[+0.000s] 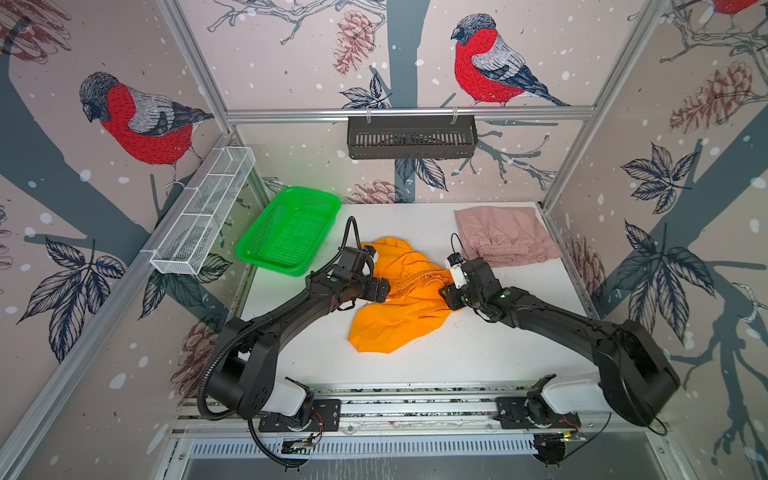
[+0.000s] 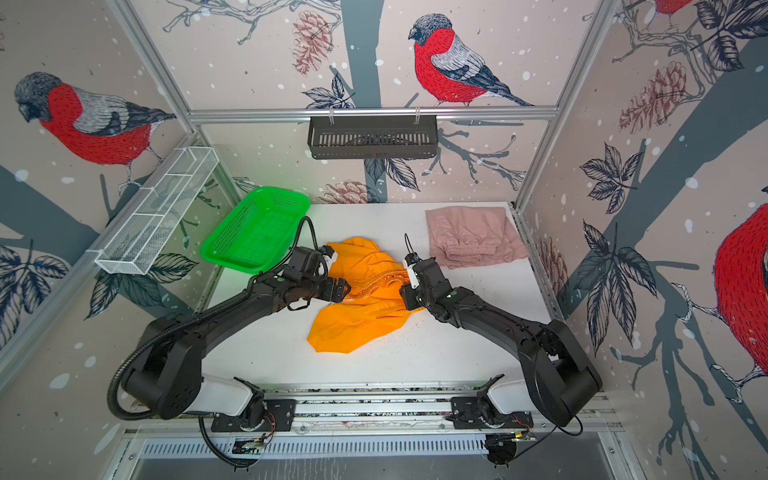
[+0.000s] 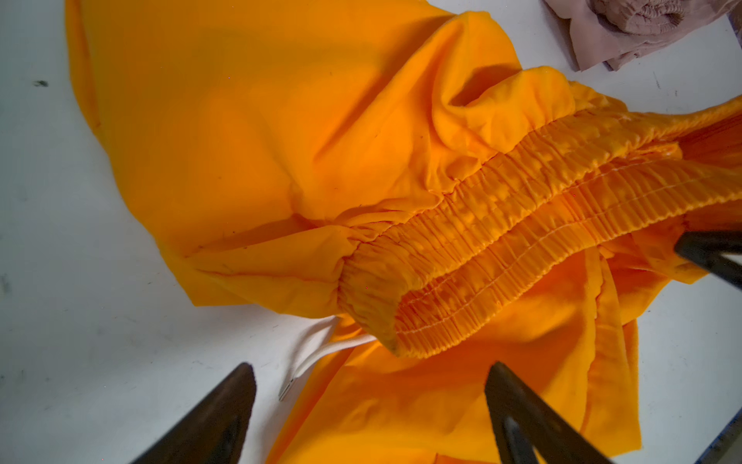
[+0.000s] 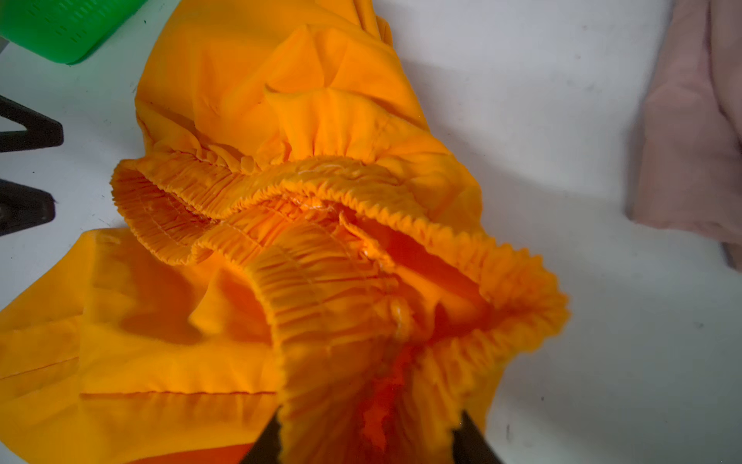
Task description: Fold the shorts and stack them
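Read the table [image 1: 457, 361] in both top views as a clock face, with twelve at the back wall. Your orange shorts [image 1: 390, 324] lie rumpled at the centre, one leg spreading toward six o'clock and another part bunched toward eleven. Their gathered waistband [image 1: 415, 277] runs across the middle from nine to three and stands raised off the table at the three o'clock end.

Your right gripper [image 1: 445, 293] is at that three o'clock end. In the right wrist view its fingers [image 4: 473, 442] stand partly closed on either side of a thick bunch of waistband cloth, which hides the tips. It is closing on the orange shorts there.

Your left gripper [image 1: 385, 291] sits at the nine o'clock end of the waistband. In the left wrist view its jaws are spread wide and grip nothing, and the end of the waistband lies just beyond the tips. A white cord [image 3: 317, 353] with a metal tip trails out from under the cloth between them.

Your pink shorts [image 1: 505, 237] lie folded flat at about one o'clock, apart from the orange pair with bare table between. The green basket [image 1: 270, 266] sits at ten o'clock, at the table's left edge.
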{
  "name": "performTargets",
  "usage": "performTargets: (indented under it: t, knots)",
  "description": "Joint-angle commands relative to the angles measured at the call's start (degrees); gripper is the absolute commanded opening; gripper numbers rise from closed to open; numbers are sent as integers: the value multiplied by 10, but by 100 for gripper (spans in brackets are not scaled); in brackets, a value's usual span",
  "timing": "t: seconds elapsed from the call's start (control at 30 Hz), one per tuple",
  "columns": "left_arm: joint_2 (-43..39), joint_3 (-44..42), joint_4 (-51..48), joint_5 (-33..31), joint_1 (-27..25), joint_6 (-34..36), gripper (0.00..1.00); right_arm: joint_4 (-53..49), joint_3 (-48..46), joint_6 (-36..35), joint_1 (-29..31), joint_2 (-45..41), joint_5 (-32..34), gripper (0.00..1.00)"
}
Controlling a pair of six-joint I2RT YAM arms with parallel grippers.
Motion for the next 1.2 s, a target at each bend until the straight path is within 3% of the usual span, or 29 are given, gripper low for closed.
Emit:
performTargets:
  t: [0.0, 0.07, 0.2, 0.47, 0.7, 1.0, 1.1, 1.17]
  knots:
    - [-3, 0, -5, -63, -11, 6, 90, 32, 5, -3, -30, -2, -32, 13]
    - [2, 10, -33, -112, -31, 17, 90, 33, 5, -6, -61, -1, -63, 5]
    - [12, 36, -75, -177, -58, 40, 89, 20, 23, -27, -97, 20, -102, 4]
    - [19, 55, -70, -141, -92, 116, 94, 17, 61, -50, -113, 66, -145, 4]
    - [89, 100, -100, -158, -120, 154, 93, 25, 69, -55, -125, 75, -172, 4]
    - [163, 142, -97, -173, -122, 165, 82, 28, 56, -54, -133, 65, -186, 4]
    - [170, 147, -84, -168, -122, 172, 73, 33, 50, -50, -133, 60, -190, 4]
    - [174, 148, -73, -159, -122, 179, 60, 33, 50, -50, -134, 60, -193, 4]
